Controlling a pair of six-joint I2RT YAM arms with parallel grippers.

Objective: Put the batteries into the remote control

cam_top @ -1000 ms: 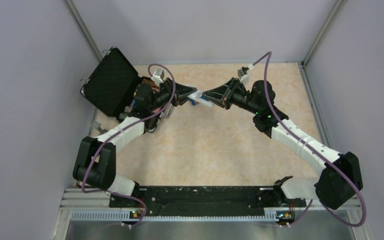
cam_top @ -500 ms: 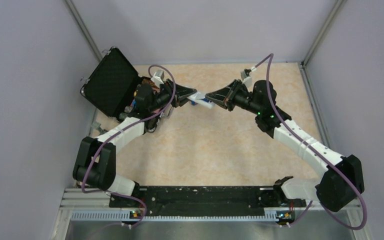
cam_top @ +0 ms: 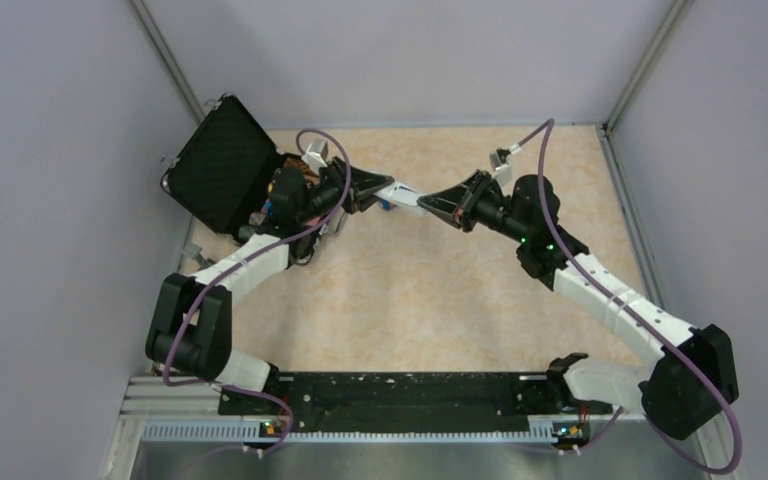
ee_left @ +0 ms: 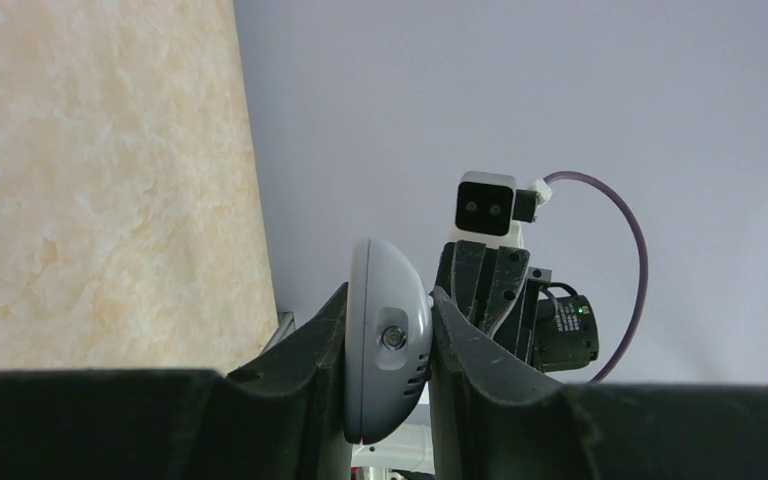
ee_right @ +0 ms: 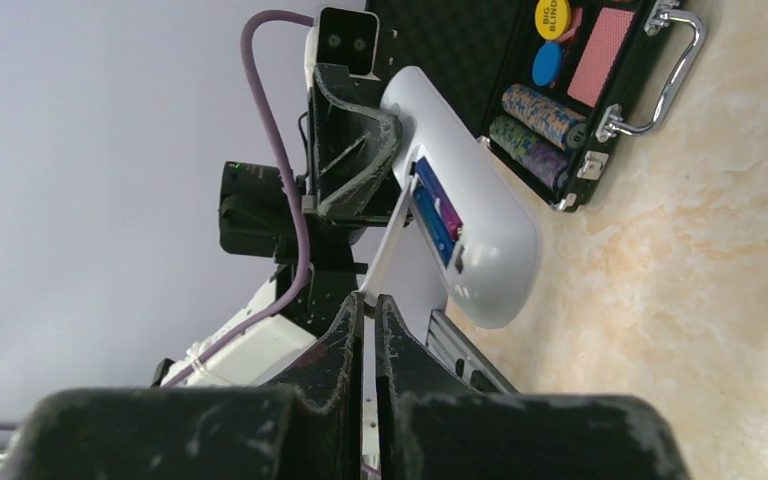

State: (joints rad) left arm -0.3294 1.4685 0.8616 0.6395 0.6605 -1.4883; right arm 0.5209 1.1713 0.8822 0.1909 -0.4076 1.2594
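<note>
Batteries (ee_right: 438, 215) sit inside remote (ee_right: 490, 250); L fingers (ee_left: 310, 340) clamp remote, R fingers (ee_right: 345, 340) pinch cover (ee_right: 390, 240).

arms: 2, left arm (cam_top: 250, 262) and right arm (cam_top: 610, 295)
grippers: 2, left gripper (ee_left: 388, 345) and right gripper (ee_right: 370, 305)
wrist cameras: 2, one white housing (ee_left: 487, 205) in the left wrist view, one (ee_right: 348, 40) in the right wrist view
purple cables: 2, one (cam_top: 305, 135) on the left, one (cam_top: 538, 135) on the right
remote control (ee_right: 485, 215): 1
batteries: 2, blue one (ee_right: 428, 205) and darker purple one (ee_right: 447, 212)
white cover panel (ee_right: 392, 235): 1
black case (cam_top: 222, 160): 1
striped chip stacks: 2 showing, one (ee_right: 545, 108) and another (ee_right: 528, 140)
round discs in case: 2, yellow (ee_right: 552, 15) and blue (ee_right: 548, 62)
pink card pack (ee_right: 615, 45): 1
chrome case handle (ee_right: 675, 75): 1
surface (cam_top: 440, 290): 1
</note>
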